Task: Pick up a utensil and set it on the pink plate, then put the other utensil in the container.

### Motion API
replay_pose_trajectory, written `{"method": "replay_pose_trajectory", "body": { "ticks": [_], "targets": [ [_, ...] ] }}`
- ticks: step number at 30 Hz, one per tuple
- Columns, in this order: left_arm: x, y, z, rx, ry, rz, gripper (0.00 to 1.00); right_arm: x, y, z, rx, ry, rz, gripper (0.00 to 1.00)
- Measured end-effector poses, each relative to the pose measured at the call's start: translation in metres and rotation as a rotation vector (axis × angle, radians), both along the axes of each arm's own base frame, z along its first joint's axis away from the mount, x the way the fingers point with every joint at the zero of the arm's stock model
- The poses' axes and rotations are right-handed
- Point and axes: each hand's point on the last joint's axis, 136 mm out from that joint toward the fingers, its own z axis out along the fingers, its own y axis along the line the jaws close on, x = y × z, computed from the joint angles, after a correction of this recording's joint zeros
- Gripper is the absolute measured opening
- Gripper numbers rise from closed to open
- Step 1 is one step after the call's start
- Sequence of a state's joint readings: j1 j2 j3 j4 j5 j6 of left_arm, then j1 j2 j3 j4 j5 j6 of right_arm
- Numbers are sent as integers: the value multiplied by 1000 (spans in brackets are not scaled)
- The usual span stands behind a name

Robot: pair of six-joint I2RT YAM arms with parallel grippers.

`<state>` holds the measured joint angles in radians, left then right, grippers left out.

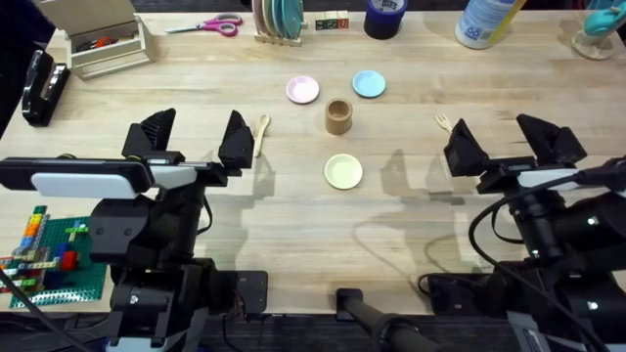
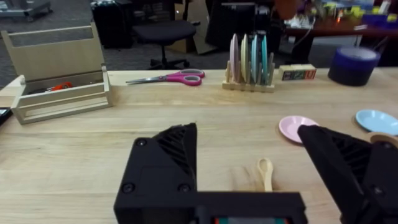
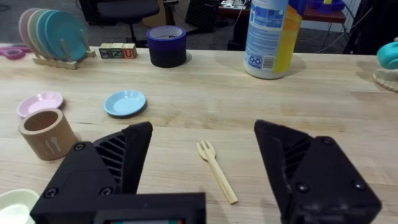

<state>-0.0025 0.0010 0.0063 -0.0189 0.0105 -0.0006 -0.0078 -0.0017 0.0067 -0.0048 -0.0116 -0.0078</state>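
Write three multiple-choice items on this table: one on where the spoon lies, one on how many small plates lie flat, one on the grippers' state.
1. The wooden spoon lies:
A. on the pink plate
B. on the bare table by the left gripper
C. in the brown cup

2. Small plates lying flat on the table:
A. one
B. two
C. three

3. The grippers are:
A. both open
B. both shut
C. shut on utensils

Answers: 1 B, the spoon rests on wood beside the left gripper. 2 C, pink, light blue plate and yellow-green plate. 3 A, the right gripper also stands spread, with the wooden fork untouched.
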Motion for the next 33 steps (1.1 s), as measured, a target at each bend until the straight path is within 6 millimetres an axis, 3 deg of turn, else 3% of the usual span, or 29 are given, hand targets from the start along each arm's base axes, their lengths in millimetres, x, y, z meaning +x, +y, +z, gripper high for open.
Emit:
{"method": "replay_pose_trajectory", "body": {
  "ticks": [24, 33],
  "targets": [
    [0, 0, 0, 0, -2, 0, 994, 0, 0, -1, 0, 3, 0, 998],
    [-3, -2, 13, 1, -13, -9, 993, -6, 1, 2, -7, 51, 8, 997]
  ]
}}
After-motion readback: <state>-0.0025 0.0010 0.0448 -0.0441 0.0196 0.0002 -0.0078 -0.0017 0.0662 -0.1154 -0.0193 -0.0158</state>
